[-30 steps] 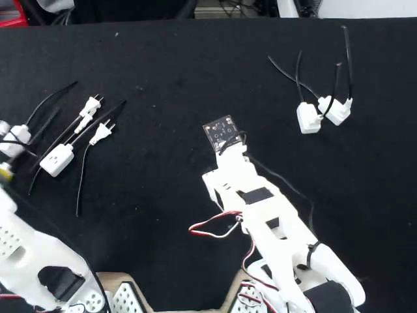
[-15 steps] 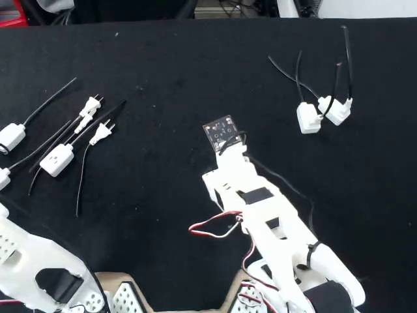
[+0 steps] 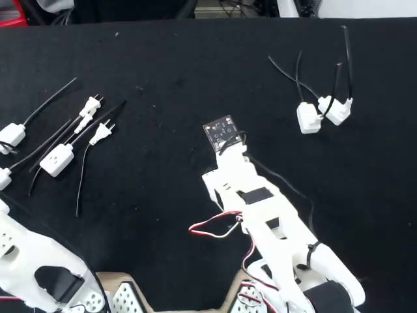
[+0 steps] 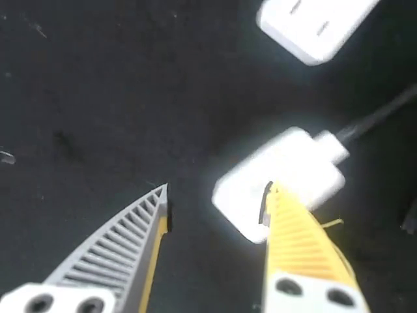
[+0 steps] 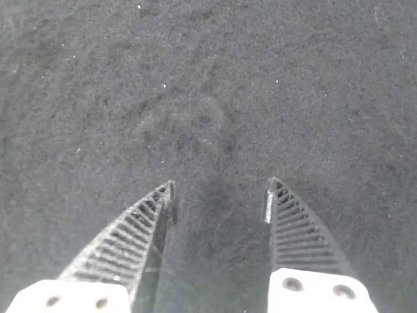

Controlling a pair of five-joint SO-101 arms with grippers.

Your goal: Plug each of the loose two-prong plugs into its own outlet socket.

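Note:
Two loose white two-prong plugs (image 3: 91,104) (image 3: 101,132) lie at the table's left on black leads. Beside them sit white outlet sockets (image 3: 57,160) (image 3: 12,135), and a third white block (image 3: 3,177) lies at the left edge. My left gripper (image 4: 215,195) is open just above a white block on a lead (image 4: 280,173), which lies partly behind the yellow finger (image 4: 293,241). A socket with two slots (image 4: 313,26) is farther off. My right gripper (image 5: 218,192) is open over bare black cloth. At the far right, two plugged pairs (image 3: 308,117) (image 3: 335,109) rest together.
The right arm (image 3: 260,208) stretches from the near edge to the table's middle, with its wrist board (image 3: 221,132) at the tip. The left arm's base (image 3: 32,267) fills the near-left corner. Black cloth (image 3: 195,59) covers the table.
The left arm has drawn back toward the near-left corner. The socket at the left edge shifted slightly and its lead straightened. The right arm has not moved.

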